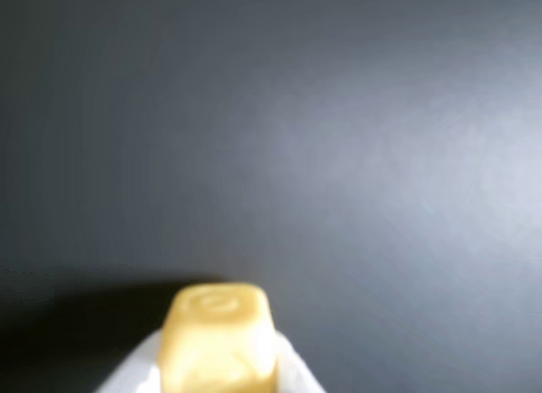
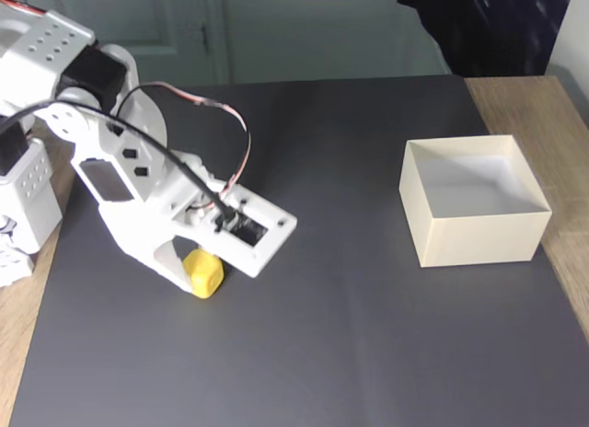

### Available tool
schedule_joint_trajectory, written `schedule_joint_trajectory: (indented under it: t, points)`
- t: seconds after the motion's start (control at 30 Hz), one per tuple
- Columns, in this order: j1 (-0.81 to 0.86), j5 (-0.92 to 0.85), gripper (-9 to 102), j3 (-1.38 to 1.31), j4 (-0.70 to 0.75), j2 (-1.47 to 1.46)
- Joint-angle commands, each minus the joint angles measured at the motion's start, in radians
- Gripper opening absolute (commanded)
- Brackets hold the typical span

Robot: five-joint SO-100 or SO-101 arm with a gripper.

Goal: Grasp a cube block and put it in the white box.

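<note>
I see the claw (image 2: 198, 272) pinching the cube block (image 2: 203, 274) near the left edge of the dark mat (image 2: 350, 353); the wrist view shows the cube block (image 1: 218, 335) between white fingers (image 1: 140, 368). The white box (image 2: 474, 234) sits well apart, at the mat's right edge.

No readable text, numbers or brand marks here. The cube block (image 1: 218, 338) carries a faint raised ring-like mark on its top face in the wrist view, too blurred to read as a letter or sign.
</note>
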Motion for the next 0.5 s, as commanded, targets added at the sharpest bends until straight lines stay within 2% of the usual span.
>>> schedule_joint_trajectory:
  t: [0.0,0.23,0.47]
  points:
    - [-0.051,-0.014,0,-0.044,0.0,0.052]
    - [-0.199,-0.055,0,-0.222,0.006,0.078]
    - [-0.295,-0.06,0,-0.601,0.011,-0.046]
